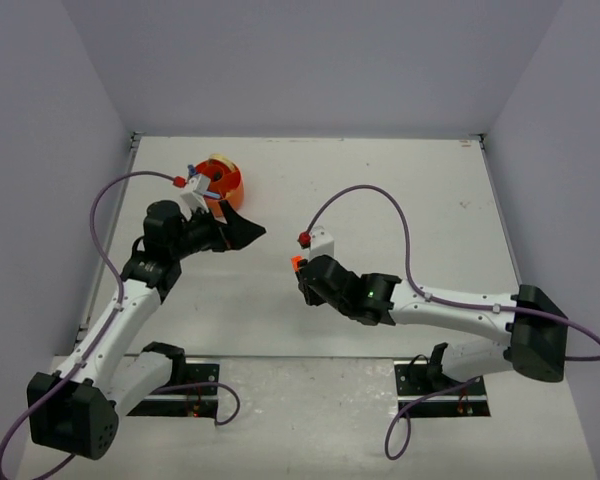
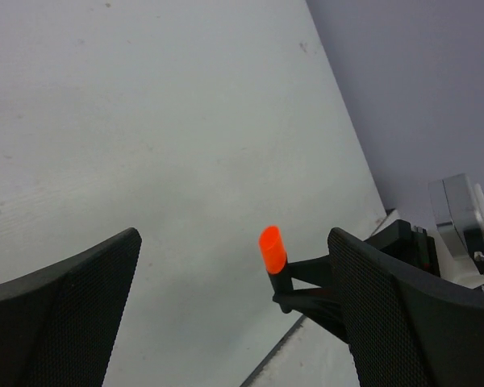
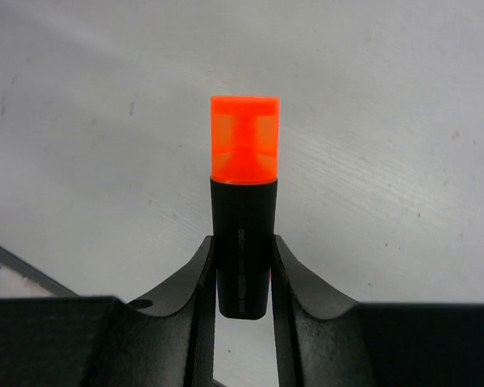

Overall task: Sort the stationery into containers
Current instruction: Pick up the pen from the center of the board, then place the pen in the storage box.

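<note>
My right gripper is shut on a black highlighter with an orange cap, held above the table with the cap pointing away from the wrist. In the top view the highlighter's orange end shows at the right gripper near the table's middle. The left wrist view shows the same highlighter between its own fingers' line of sight. My left gripper is open and empty, its jaws wide apart, pointing toward the right gripper. The round orange tub stands behind the left arm, partly hidden by it. A blue-capped piece shows in it.
Grey walls close in the table on the left, back and right. The table's near edge runs just beyond both arm bases. A purple cable loops over each arm.
</note>
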Available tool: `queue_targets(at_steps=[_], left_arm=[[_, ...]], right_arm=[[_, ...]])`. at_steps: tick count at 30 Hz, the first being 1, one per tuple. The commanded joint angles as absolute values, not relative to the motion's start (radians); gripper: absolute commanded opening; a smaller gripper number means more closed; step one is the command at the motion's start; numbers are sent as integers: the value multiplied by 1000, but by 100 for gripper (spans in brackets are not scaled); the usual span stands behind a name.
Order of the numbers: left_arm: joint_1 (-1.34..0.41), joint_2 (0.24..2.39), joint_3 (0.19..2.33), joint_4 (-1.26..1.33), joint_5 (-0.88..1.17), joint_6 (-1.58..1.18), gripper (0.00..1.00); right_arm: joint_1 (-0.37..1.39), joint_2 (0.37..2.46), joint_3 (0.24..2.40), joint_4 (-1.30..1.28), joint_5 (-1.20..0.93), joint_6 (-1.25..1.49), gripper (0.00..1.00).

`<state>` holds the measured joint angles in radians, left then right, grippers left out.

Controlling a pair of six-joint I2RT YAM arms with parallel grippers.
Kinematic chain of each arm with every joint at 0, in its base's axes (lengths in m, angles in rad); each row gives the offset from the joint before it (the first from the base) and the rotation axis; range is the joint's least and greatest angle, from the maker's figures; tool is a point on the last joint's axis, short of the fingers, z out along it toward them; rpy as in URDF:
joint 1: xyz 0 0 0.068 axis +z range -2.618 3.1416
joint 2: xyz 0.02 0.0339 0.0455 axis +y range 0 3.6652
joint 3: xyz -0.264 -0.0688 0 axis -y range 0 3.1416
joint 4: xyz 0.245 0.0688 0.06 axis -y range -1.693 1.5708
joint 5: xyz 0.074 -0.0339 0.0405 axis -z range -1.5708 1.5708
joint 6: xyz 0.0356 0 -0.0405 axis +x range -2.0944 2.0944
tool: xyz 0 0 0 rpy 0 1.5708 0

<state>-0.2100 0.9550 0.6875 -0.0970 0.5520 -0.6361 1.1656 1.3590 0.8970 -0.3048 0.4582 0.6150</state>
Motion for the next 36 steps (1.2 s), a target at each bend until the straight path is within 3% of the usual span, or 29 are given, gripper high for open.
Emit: queue_targets(at_steps=[1,4,12,22,23,25,27,28,30,31,36], left_arm=[[-303,965,699,113,619,-757,100],[-371,1001,719,184,645,-797,96],[-453,1041,744,197,614,-822,62],[-523,1082,770,230,646,-825,30],[-525,1084,771,227,644,-821,25],[-525,1081,779,209,625,-807,5],[-525,1076,808,151,590,-766,0],[-525,1073,816,135,559,-739,0],[-525,1064,898,-17,392,-657,0],[-525,1071,956,-112,288,-604,0],[-523,1187,1171,-279,-193,-462,0]], right_arm=[[1172,1243,844,-54,319,284,0],[1172,1208,851,-20,320,233,0],[1171,1187,916,-13,375,178,0],[1156,1193,962,-12,423,157,0],[1151,1192,963,-12,420,160,0],[1145,1189,962,-12,412,162,0],[1140,1190,958,-12,410,164,13],[1140,1190,955,-12,412,166,28],[1139,1186,937,-12,426,174,91],[1136,1185,928,-14,439,182,99],[1115,1151,885,-57,489,231,99]])
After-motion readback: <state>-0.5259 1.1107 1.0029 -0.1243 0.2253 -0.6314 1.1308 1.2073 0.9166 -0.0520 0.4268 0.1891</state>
